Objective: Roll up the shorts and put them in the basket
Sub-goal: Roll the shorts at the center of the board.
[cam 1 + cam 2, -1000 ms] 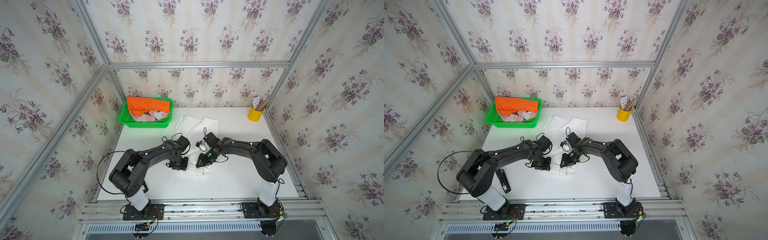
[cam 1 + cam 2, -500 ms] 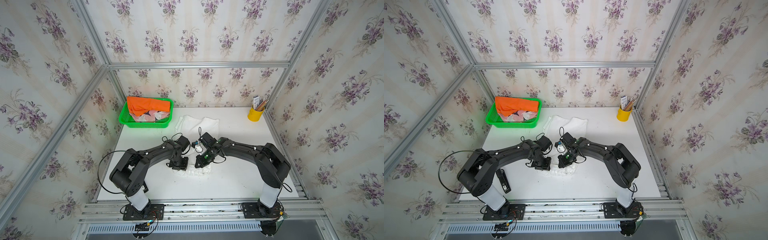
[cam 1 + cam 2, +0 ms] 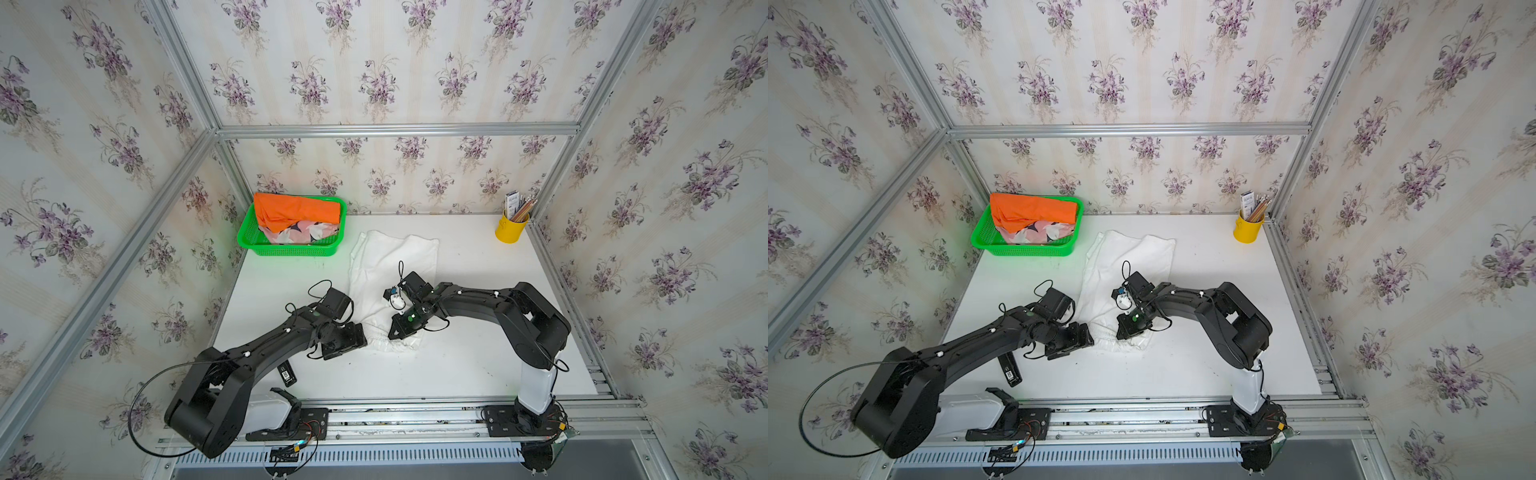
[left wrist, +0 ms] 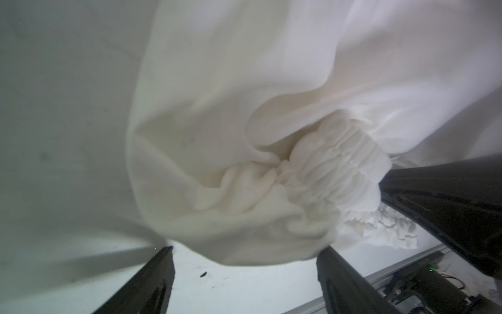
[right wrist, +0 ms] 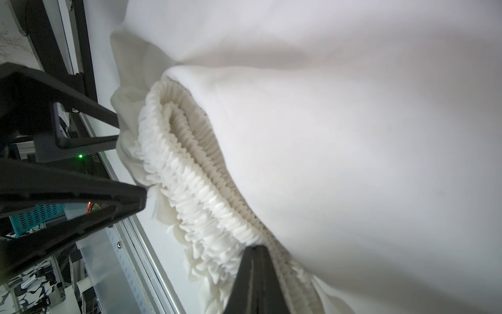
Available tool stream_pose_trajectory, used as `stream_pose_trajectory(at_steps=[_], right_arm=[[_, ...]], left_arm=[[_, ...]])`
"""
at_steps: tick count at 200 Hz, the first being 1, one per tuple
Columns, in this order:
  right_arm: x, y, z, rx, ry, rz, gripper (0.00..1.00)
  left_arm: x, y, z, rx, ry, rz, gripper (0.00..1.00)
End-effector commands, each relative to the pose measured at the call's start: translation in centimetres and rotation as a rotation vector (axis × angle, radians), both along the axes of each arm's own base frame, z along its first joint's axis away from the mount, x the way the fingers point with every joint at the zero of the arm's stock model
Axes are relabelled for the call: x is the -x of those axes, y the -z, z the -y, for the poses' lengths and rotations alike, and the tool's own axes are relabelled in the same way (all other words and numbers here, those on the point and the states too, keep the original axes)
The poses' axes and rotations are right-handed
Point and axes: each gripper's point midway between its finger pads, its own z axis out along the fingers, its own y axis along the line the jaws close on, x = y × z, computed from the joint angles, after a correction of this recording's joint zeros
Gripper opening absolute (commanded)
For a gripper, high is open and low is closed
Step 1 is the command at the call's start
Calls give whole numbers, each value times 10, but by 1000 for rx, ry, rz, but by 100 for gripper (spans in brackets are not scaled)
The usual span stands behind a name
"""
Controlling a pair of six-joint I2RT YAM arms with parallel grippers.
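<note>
Just ahead of my left gripper (image 4: 245,250), whose jaws are standing apart, the white shorts (image 4: 217,108) are lying bunched; my right gripper (image 5: 254,261) is clamping their gathered waistband, its tips hiding among folds.

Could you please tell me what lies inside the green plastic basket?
Plain orange cloth shorts lie over pink navy-and-white printed shorts; anything beneath them is covered.

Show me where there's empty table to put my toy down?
Bare table lies between the white shorts and the yellow cup, and along the front edge. Crowded: around the green basket, and mid-table where the left gripper and right gripper meet the cloth.
</note>
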Motion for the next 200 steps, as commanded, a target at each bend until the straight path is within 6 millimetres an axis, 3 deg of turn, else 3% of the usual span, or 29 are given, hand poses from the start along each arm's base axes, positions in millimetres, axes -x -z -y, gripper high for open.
stream_pose_trajectory(at_steps=[1, 24, 56, 93, 113, 130, 151, 164, 183, 200], right_arm=[[-2, 26, 29, 174, 31, 32, 0], [-2, 25, 28, 175, 24, 33, 0], [1, 21, 29, 154, 4, 38, 2], [-7, 11, 33, 154, 7, 118, 7], [-21, -4, 39, 185, 20, 255, 22], [-34, -28, 42, 208, 25, 487, 34], [-24, -59, 26, 146, -75, 741, 47], [-7, -73, 9, 95, -161, 867, 51], [18, -77, -11, 48, -286, 996, 56], [28, -72, -22, 44, -355, 1102, 62]], left_arm=[[-12, -10, 13, 127, -144, 9, 88], [-19, -4, 12, 138, -200, 13, 88], [-38, 9, 15, 111, -192, 32, 76], [-53, 27, 19, 103, -164, -2, 38], [-52, 25, 19, 98, -148, -4, 29], [-51, 17, 20, 104, -134, 2, 25], [-49, 10, 20, 115, -132, 5, 24], [-48, 8, 21, 125, -132, 3, 24], [-47, 6, 24, 142, -130, -9, 24], [-46, 4, 25, 151, -129, -10, 24]])
